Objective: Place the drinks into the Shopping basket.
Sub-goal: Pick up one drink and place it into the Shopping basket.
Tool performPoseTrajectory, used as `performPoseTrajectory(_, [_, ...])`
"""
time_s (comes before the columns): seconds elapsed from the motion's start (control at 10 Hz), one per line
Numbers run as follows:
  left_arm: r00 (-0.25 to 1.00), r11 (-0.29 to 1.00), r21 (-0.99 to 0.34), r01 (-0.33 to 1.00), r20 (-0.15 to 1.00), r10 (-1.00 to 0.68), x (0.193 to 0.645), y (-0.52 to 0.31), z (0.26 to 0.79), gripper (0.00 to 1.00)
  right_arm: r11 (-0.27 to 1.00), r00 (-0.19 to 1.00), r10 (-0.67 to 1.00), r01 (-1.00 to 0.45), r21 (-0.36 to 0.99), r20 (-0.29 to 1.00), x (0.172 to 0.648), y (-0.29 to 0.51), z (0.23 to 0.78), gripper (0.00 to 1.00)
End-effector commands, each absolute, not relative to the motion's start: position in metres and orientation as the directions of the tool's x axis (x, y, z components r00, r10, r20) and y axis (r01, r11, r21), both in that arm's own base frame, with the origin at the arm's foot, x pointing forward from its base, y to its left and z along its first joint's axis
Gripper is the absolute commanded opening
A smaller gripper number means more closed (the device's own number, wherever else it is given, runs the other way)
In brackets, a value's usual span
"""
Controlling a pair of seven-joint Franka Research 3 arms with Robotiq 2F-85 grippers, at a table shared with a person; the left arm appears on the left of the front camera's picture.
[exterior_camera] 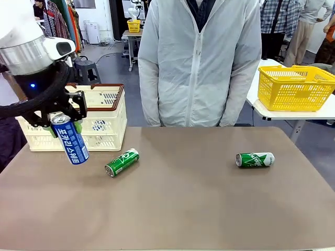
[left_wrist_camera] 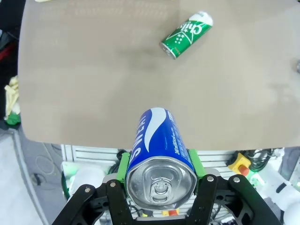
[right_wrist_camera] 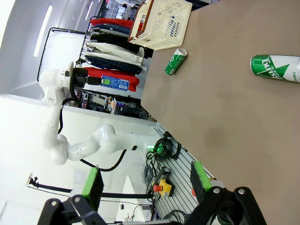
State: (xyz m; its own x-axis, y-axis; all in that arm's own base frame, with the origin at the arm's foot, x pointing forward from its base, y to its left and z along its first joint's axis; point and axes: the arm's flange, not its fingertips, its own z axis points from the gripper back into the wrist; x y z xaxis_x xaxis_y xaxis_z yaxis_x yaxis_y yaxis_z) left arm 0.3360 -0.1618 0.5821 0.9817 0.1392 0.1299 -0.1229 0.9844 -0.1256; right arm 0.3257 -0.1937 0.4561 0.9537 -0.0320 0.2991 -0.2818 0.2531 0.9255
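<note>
Blue can (left_wrist_camera: pixel 157 140), lid (left_wrist_camera: pixel 161 183) between left fingers (left_wrist_camera: pixel 123 165)

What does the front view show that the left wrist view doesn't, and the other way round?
Front view adds the Shopping basket beyond the left gripper, the person at the far side, and a yellow basket at far right. Left wrist view adds the silver top of the blue can, with green pads pressed on both its sides. Shared: the left gripper shut on the blue can above the table, and one green can lying on its side.
</note>
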Motion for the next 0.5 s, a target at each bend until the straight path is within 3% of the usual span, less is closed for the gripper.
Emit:
performPoseTrajectory(0.0, [0.974, 0.979, -0.136, -0.154, 0.145, 0.173, 0.352, -0.143, 0.6, 0.0, 0.258, 0.95, -0.013, -0.298, 0.919, 0.312, 0.323, -0.195, 0.459, 1.0])
performPoseTrajectory(0.1, [0.987, 0.993, -0.108, -0.049, 0.15, 0.065, 0.392, -0.129, 0.627, 0.0, 0.258, 0.95, -0.013, -0.298, 0.919, 0.312, 0.323, -0.195, 0.459, 1.0])
performPoseTrajectory(0.3, [0.967, 0.994, -0.103, 0.036, 0.255, -0.009, 0.475, -0.099, 0.685, 0.0, 0.258, 0.95, -0.013, -0.298, 0.919, 0.312, 0.323, -0.195, 0.459, 1.0])
performPoseTrajectory(0.4, [0.945, 0.98, -0.066, 0.185, 0.284, -0.16, 0.517, -0.08, 0.706, 0.0, 0.258, 0.95, -0.013, -0.298, 0.919, 0.312, 0.323, -0.195, 0.459, 1.0])
